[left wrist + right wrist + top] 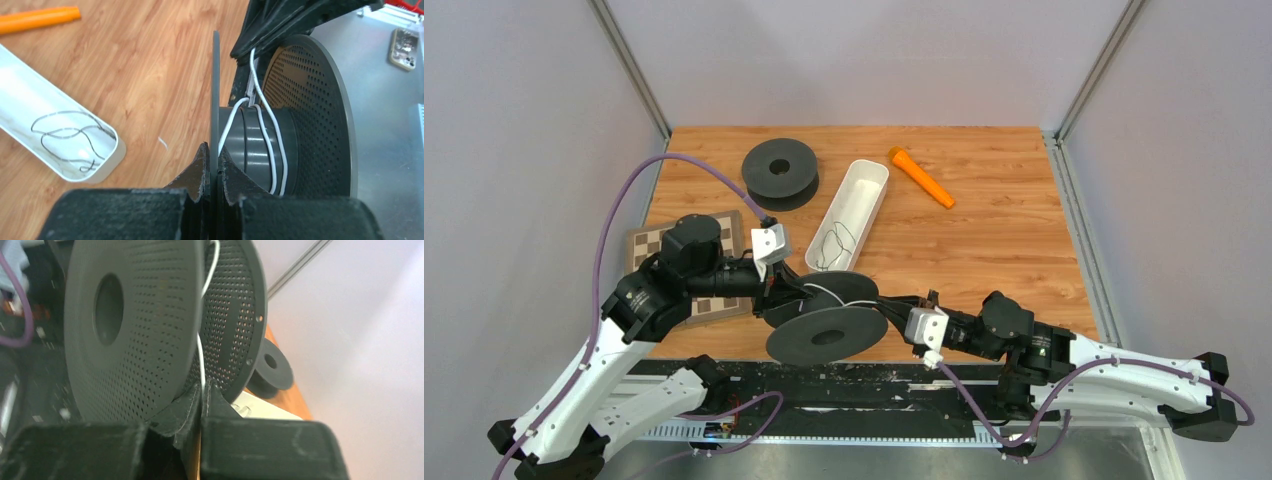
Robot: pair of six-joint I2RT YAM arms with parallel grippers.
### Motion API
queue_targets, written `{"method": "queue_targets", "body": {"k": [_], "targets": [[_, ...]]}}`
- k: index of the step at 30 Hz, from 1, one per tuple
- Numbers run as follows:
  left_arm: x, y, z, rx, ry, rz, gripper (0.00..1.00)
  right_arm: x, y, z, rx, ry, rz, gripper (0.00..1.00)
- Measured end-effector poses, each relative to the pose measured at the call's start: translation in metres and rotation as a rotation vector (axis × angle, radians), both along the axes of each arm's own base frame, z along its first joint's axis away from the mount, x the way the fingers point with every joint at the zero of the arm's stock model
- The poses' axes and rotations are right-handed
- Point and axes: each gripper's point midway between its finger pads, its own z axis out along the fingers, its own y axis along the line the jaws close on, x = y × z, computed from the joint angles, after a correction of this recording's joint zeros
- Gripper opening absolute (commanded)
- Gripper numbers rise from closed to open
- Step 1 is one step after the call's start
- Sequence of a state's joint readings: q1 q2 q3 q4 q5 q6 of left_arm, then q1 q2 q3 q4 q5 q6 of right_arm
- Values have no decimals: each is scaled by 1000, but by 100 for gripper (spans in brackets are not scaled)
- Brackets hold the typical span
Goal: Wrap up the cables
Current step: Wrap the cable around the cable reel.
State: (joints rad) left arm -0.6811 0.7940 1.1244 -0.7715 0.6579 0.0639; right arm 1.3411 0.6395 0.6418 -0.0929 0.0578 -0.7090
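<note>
From above, your left gripper [776,298] and right gripper [886,303] meet at the black perforated plastic spool [824,335], held near the table's front edge. A thin white cable [834,293] runs across its hub. The thin dark wire [832,243] lies loose in the long white plastic tray [869,170] just behind.

In the left wrist view, your left fingers are clamped on the edge of one flange. A few loose white turns sit on the hub [270,145].

In the right wrist view, your right fingers are pinched shut on the white cable [200,350] between the flanges.

You look to be mid-winding. The next turn needs steady tension and the cable kept between the flanges.
</note>
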Motion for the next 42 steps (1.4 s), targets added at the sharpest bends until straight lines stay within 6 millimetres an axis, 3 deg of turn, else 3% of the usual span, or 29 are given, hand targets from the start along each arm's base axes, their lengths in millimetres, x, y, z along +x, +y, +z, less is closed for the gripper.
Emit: {"method": "queue_targets", "body": {"k": [9, 13, 18, 24, 32, 42], "targets": [[-12, -4, 33, -176, -106, -43, 0, -8, 13, 37, 413, 305, 69, 0], [-16, -5, 37, -236, -116, -42, 0, -16, 14, 53, 560, 420, 148, 0], [-20, -7, 40, -307, -110, -42, 0, -22, 19, 58, 670, 531, 216, 0], [-21, -8, 51, -368, -108, -38, 0, -28, 14, 77, 820, 592, 299, 0], [-21, -11, 63, -437, -113, -40, 0, -33, 7, 98, 938, 630, 378, 0], [-16, -13, 68, -495, -109, -13, 0, -26, 12, 88, 927, 658, 340, 0]]}}
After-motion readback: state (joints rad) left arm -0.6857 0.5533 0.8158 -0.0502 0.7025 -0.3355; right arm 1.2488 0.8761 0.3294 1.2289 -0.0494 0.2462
